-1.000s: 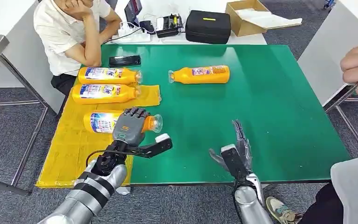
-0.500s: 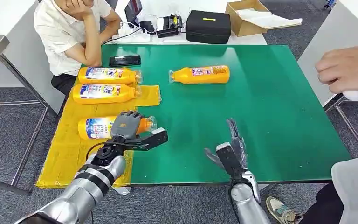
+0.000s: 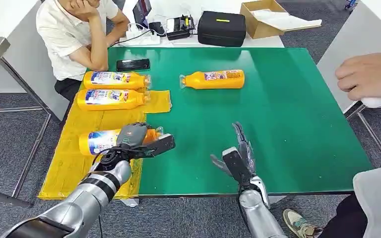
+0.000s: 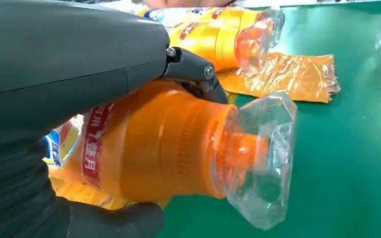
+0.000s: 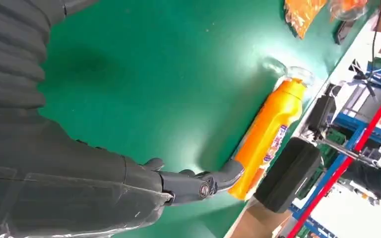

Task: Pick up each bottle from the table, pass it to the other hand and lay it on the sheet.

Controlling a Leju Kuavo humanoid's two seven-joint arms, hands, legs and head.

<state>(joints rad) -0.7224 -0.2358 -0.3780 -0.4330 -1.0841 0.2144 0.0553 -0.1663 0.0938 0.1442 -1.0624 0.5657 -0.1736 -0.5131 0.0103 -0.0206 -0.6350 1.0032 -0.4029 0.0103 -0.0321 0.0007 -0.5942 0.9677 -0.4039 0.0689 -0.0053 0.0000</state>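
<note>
A green table (image 3: 287, 114) carries a yellow sheet (image 3: 74, 163) along its left side. The left hand (image 3: 131, 136) grasps an orange bottle (image 3: 99, 141) over the sheet's near part. The right hand (image 3: 238, 158) hovers near the front edge, fingers spread and holding nothing, while another bottle (image 3: 213, 79) lies far on the bare green.

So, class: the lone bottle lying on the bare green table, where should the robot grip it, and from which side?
Grip the lone bottle around its wide labelled body, coming down from above with the open right hand. It lies on its side, crosswise to the robot, and its clear-capped neck looks narrower and slippery.
</note>
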